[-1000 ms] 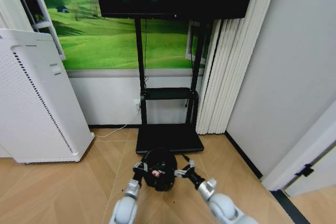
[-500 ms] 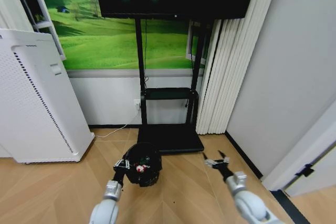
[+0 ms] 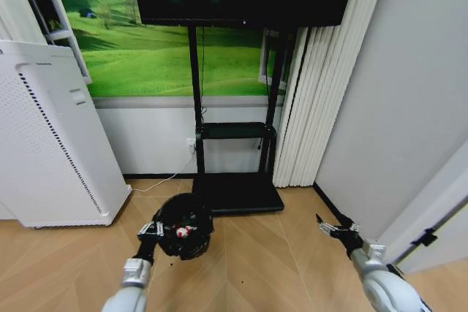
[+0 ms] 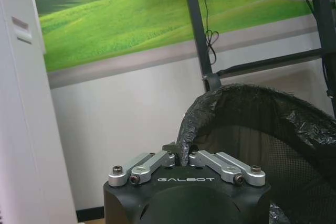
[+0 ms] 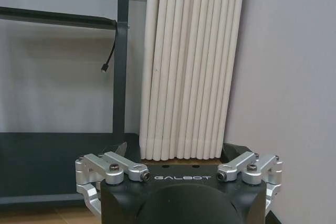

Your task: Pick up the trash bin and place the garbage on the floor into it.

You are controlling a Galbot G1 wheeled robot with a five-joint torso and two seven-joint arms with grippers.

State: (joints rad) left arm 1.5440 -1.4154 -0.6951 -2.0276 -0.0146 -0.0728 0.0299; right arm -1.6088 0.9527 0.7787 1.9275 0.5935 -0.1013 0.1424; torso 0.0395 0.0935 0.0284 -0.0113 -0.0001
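Since a second ago my two arms have swung apart: both grippers were together at the trash bin near the picture's 6 o'clock, and my left arm has carried the bin out toward 7 o'clock while my right arm has drawn away toward 4 o'clock. My left gripper [image 3: 151, 230] is clamped on the rim of the trash bin [image 3: 183, 226]; from the left wrist I see my fingers pinched together on the edge of the black liner [image 4: 183, 145], with the bin [image 4: 262, 145] hanging just beyond them. Inside the bin lies a red-and-white piece of garbage [image 3: 183, 231]; I cannot tell which item it is, or whether others lie under it. The bin sits over the wooden floor [image 3: 241, 268], just in front of the black TV stand base [image 3: 238, 193] and to the right of the white perforated appliance [image 3: 51, 144]. My right gripper [image 3: 336, 228] holds nothing, its fingers spread wide, near the grey wall [image 3: 395, 122]; from the right wrist it faces the white folded curtain [image 5: 191, 66].
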